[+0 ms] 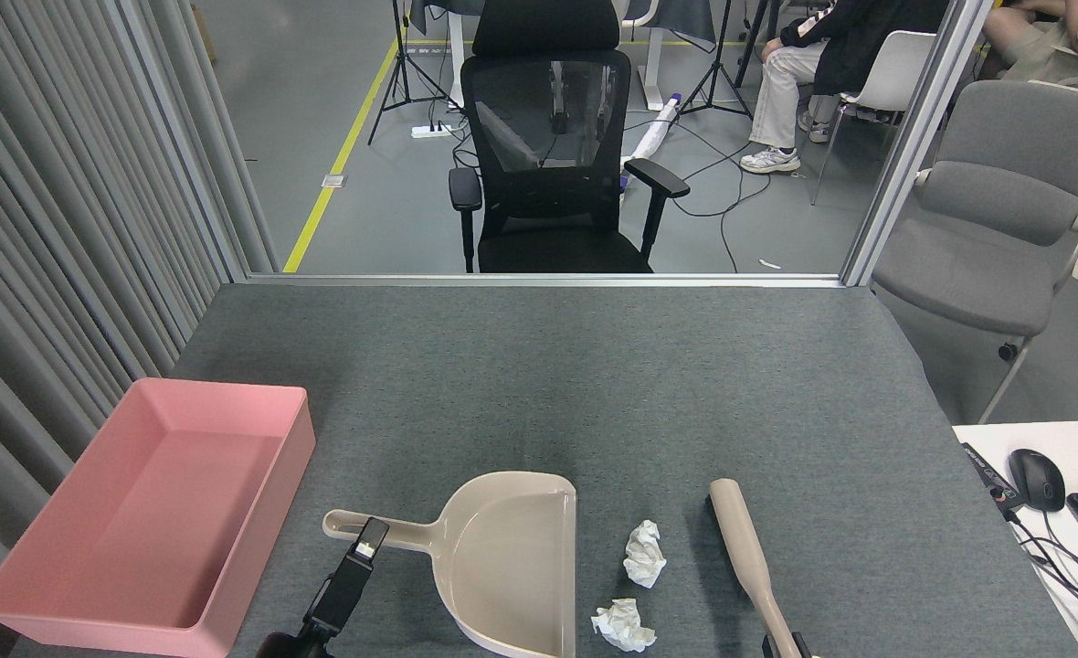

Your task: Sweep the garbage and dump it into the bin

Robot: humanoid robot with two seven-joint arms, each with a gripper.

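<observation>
You're at the grabbing-tools stage. Your left gripper (pixel 365 541) sits at the dustpan (pixel 502 557) handle, and the right gripper (pixel 784 645) at the brush (pixel 747 553) handle; can't tell if either is clamped. Both tissue wads (pixel 644 552) (pixel 622 625) lie between dustpan and brush; the pink bin (pixel 228 395), far left, holds nothing. Next, make sure both grips are firm, then sweep leftward.

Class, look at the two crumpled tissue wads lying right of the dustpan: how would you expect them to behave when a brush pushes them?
The tissue wads look loosely crumpled, so probably very light and apt to skid or tumble rather than resist. Being soft, they may squash. The gray felt-like tabletop might snag them slightly before they reach the dustpan.
</observation>
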